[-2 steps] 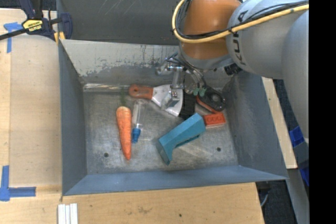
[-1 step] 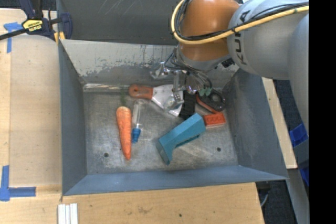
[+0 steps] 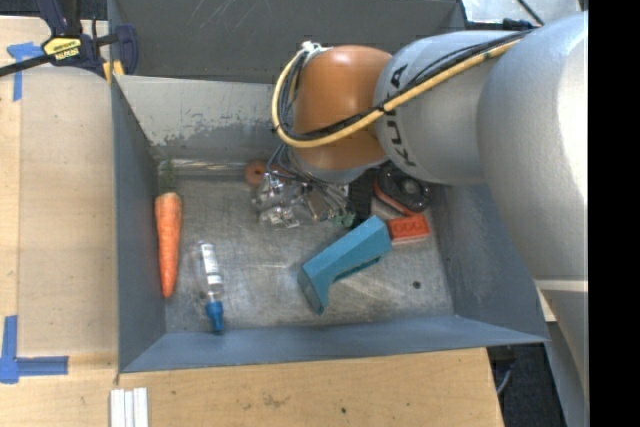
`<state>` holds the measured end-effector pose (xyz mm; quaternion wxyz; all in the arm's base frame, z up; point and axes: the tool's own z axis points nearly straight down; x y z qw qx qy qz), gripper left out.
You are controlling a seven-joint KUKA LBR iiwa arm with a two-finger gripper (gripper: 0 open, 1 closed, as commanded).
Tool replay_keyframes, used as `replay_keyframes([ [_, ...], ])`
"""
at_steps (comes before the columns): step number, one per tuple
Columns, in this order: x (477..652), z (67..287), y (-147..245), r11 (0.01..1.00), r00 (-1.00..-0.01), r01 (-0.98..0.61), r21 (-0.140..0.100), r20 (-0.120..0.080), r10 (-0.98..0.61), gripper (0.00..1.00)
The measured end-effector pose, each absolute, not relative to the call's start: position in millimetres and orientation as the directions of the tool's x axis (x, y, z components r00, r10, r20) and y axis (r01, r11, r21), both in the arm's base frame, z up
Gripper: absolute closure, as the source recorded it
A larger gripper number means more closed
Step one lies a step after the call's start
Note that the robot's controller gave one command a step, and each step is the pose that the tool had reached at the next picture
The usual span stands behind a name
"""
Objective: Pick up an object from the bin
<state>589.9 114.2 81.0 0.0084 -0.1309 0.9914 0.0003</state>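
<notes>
Reaching from the right, the arm (image 3: 470,125) hangs in the bin (image 3: 135,215), its jaws mid-floor, their spread impossible to tell, just beside a blue block (image 3: 345,260); a carrot (image 3: 167,240) lies along the left wall, a blue-capped vial (image 3: 210,283) near the front-left corner.

A thick silver-grey arm (image 3: 500,105) bears black KUKA lettering (image 3: 398,115). Just above the small bare-metal tool (image 3: 283,203) sits a smooth, rounded orange cover (image 3: 335,105), looped by yellow and black cables (image 3: 277,105).
</notes>
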Motion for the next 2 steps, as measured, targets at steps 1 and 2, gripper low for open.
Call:
replay_keyframes([
  [1,589.9,81,114,0.966,-0.966,-0.259,-0.001,-0.017,-0.259,1.00],
  [2,547.6,102,95,0.955,-0.955,-0.296,0.002,0.004,-0.296,1.00],
])
